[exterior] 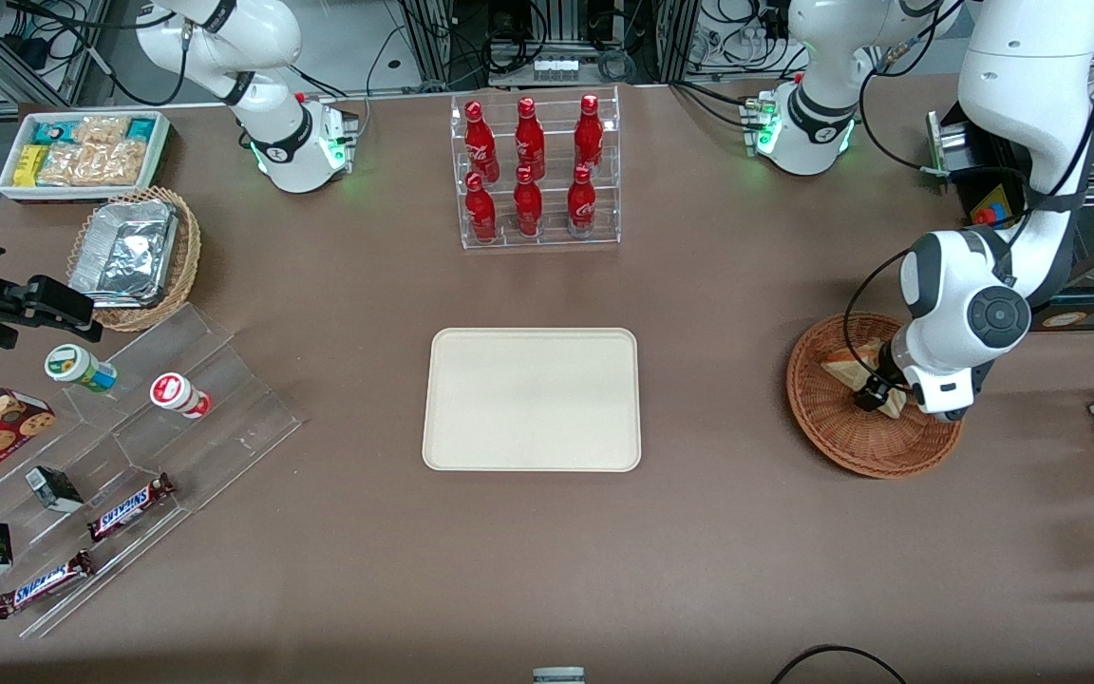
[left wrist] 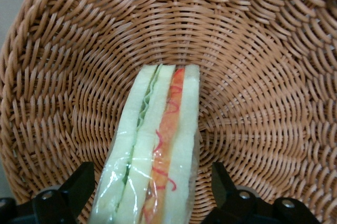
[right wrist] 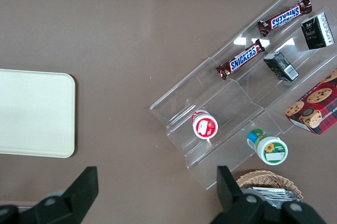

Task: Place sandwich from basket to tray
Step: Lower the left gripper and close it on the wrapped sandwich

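A: So where does the small triangular wedge sandwich [left wrist: 158, 150] with pale bread and red and green filling sit?

B: In the round reddish-brown woven wicker basket [exterior: 832, 432], near the tabletop's edge at the working arm's end. It lies wrapped in clear film on the basket's floor, filling edge turned up toward the wrist camera.

A: And the left arm's black two-finger gripper [left wrist: 155, 195]?

B: Down inside the basket, fingers spread, one on each side of the sandwich. There's a gap between each finger and the bread, so nothing is gripped yet.

A: Why straddle it that way?

B: I'd judge the fingers are lined up to press on the two flat bread faces, which should squeeze the layers together instead of splitting them.

A: And the target?

B: The flat cream-beige rectangular tray [exterior: 533, 399] with rounded corners lies bare at the tabletop's middle, well apart from the basket.
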